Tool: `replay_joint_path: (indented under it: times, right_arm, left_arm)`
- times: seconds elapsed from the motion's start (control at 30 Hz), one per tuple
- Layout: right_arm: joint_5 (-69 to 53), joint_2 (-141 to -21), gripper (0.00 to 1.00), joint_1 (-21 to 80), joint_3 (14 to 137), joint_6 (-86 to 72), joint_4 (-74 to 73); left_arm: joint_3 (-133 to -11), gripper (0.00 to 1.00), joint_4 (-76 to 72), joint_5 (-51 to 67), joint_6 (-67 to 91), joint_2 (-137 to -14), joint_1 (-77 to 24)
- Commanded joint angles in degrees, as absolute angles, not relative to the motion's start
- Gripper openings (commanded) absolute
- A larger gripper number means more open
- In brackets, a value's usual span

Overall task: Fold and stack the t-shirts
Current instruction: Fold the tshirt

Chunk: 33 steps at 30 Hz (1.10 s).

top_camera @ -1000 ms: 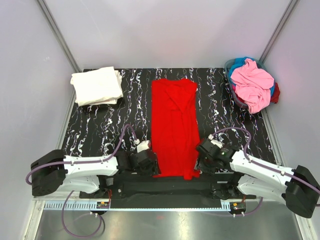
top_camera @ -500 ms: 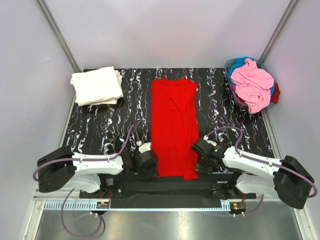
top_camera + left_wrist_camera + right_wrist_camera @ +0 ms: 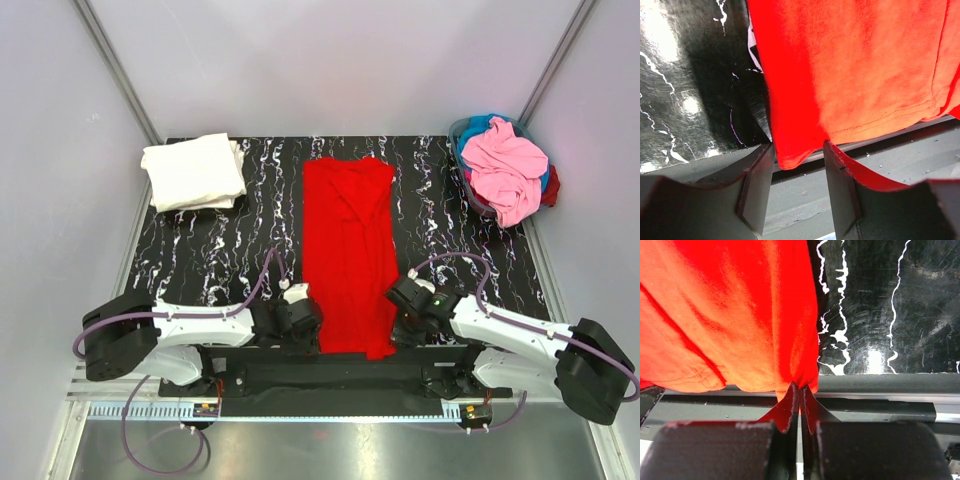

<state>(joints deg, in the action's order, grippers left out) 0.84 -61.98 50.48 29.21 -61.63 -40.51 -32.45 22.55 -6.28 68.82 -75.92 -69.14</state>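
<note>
The bright red t-shirt (image 3: 348,250) lies as a long folded strip down the middle of the table, its hem at the near edge. At the near left corner my left gripper (image 3: 303,326) stands open. In the left wrist view that corner of red cloth (image 3: 850,65) hangs between the two fingers of the left gripper (image 3: 797,150) with a gap on each side. My right gripper (image 3: 400,326) is shut on the near right corner. In the right wrist view the right gripper (image 3: 800,387) pinches the red hem (image 3: 740,305). A cream-white t-shirt (image 3: 195,172) lies folded at the far left.
A basket (image 3: 458,150) at the far right holds a crumpled pink t-shirt (image 3: 505,165) over a blue one (image 3: 480,125) and a dark red one (image 3: 550,186). The black marbled table (image 3: 200,260) ends at a metal rail just behind the grippers.
Both grippers have slid inward onto the red t-shirt's near corners. The right jaws closed on the hem. The left jaws narrowed around the left corner.
</note>
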Motion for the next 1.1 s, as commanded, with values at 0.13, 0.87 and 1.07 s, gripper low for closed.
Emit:
replay_joint_path:
  times: [0.13, 0.87, 1.07]
  right_arm:
    - [1.58, -60.64, 0.0, 50.1, 29.0, -61.17, -39.64]
    - [7.81, -48.15, 0.0, 50.19, 41.8, -62.06, -55.63]
    - [10.2, -60.63, 0.0, 46.33, 53.08, -54.15, -53.63]
  left_arm:
    - [-34.28, 0.3, 20.13, -13.27, 67.77, -75.76, -68.64]
    - [-42.79, 0.0, 33.04, -16.88, 66.63, -63.54, -70.77]
    - [-46.93, 0.0, 34.19, -12.84, 58.72, -63.37, -60.85]
